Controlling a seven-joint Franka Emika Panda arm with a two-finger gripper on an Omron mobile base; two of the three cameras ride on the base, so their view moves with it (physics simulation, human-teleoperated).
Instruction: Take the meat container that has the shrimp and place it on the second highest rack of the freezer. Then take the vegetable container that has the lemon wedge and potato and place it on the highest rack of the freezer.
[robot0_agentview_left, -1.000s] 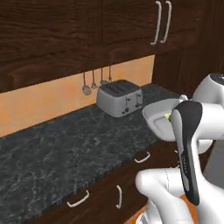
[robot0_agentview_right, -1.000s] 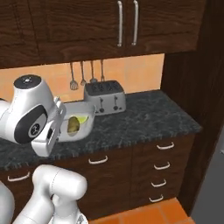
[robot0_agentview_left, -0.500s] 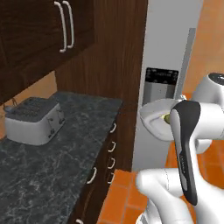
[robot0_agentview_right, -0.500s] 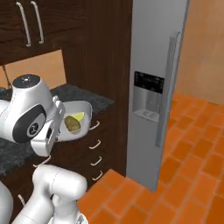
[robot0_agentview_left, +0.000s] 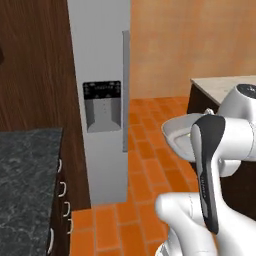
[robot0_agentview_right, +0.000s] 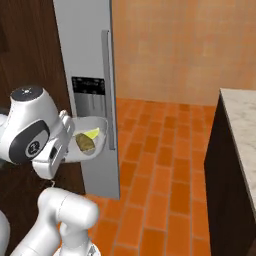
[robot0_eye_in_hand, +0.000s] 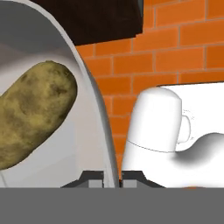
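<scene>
My gripper (robot0_eye_in_hand: 111, 178) is shut on the rim of the white vegetable container (robot0_agentview_right: 95, 150), which I hold level in front of my arm. The brown potato (robot0_agentview_right: 85, 144) and the pale lemon wedge (robot0_agentview_right: 93, 133) lie inside it. In the hand view the potato (robot0_eye_in_hand: 35, 113) sits just left of the container's rim (robot0_eye_in_hand: 94, 113). From the left base view the container (robot0_agentview_left: 182, 134) shows beside my forearm. The grey freezer (robot0_agentview_right: 82, 55) stands just behind the container with its door shut, so its racks are hidden. The meat container with the shrimp is out of view.
A long vertical handle (robot0_agentview_left: 125, 90) and a dispenser panel (robot0_agentview_left: 102, 105) are on the freezer door. A dark stone counter (robot0_agentview_left: 25, 185) with drawers lies at the lower left. A dark island with a pale top (robot0_agentview_right: 240, 135) stands to the right across the orange brick floor (robot0_agentview_right: 165, 165).
The whole picture has swung from the counter with the toaster to the freezer and brick floor, so the base has turned right. The container stays in my shut gripper.
</scene>
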